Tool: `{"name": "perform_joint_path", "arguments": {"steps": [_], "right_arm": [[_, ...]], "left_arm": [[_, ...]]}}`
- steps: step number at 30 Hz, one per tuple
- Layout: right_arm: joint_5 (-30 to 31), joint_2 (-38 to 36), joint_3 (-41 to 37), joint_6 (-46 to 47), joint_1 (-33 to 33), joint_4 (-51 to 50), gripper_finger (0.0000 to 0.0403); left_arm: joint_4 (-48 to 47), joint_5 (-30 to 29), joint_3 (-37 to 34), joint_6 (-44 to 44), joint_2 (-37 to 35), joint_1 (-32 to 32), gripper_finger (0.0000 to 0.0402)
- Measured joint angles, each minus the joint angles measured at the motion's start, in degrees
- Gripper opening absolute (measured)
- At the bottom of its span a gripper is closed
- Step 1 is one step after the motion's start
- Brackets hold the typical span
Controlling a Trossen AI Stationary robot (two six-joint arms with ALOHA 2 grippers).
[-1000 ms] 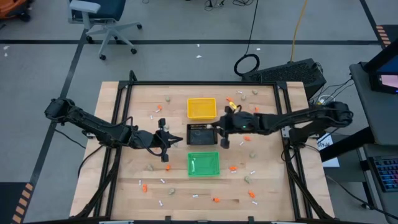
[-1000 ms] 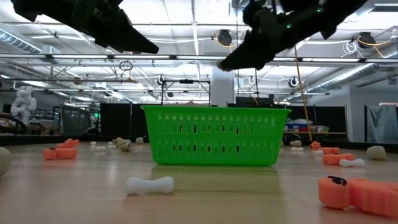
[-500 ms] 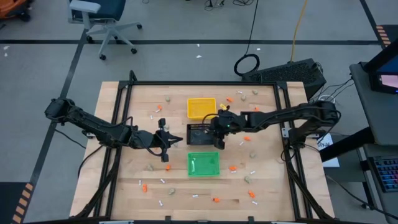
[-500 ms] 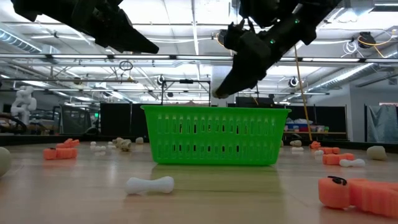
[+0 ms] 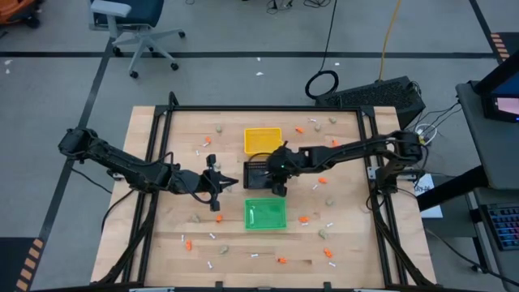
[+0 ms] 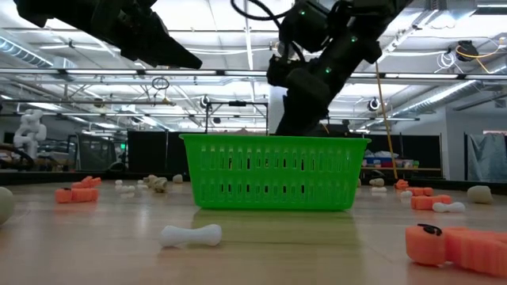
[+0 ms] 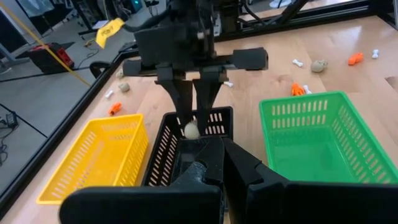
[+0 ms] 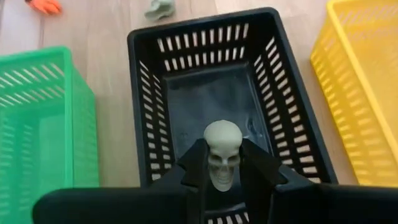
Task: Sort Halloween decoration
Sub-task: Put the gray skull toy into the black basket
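Observation:
A small beige-grey skull (image 8: 222, 149), one piece of the Halloween decoration, hangs over the black tray (image 8: 273, 93) with my right gripper (image 8: 222, 165) shut on it. In the high view the right gripper (image 5: 278, 180) stands at the black tray's (image 5: 253, 173) right edge, between the yellow tray (image 5: 263, 140) and the green tray (image 5: 265, 214). My left gripper (image 5: 233, 181) is shut and holds nothing; it waits just left of the black tray. Orange bits (image 5: 303, 219), white sticks (image 5: 212, 236) and other lumps (image 5: 219, 128) lie loose on the table. My right gripper pinches the skull by its two sides (image 8: 211, 163) between the two fingers; the rounded crown (image 8: 222, 134) sticks out past the fingertips. The fingers slant down from the table's right side. The skull (image 7: 191, 130) is lifted clear, above the inside of the black tray.
The three trays stand in a row down the table's middle. Loose pieces lie scattered on both sides of them, with a white stick (image 6: 191, 234) and orange bits (image 6: 451, 247) near the front. A black frame (image 5: 154, 130) borders the table.
My right gripper has gone toward the table's left edge and down, from higher up at the black tray's right edge to lower over the same tray, tipping its fingers more steeply downward. It stays shut on the skull, which has travelled with it.

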Motion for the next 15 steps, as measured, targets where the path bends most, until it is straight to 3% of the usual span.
{"name": "perform_joint_path", "arguments": {"steps": [10, 15], "right_arm": [[0.3, 1.6, 0.9, -0.2, 0.0, -2.9, 0.005], [0.4, 1.6, 0.9, -0.4, 0.0, -3.4, 0.0075]], "left_arm": [[0.0, 0.0, 0.0, 0.0, 0.0, 0.0, 0.0], [0.0, 0.0, 0.0, 0.0, 0.0, 0.0, 0.0]]}}
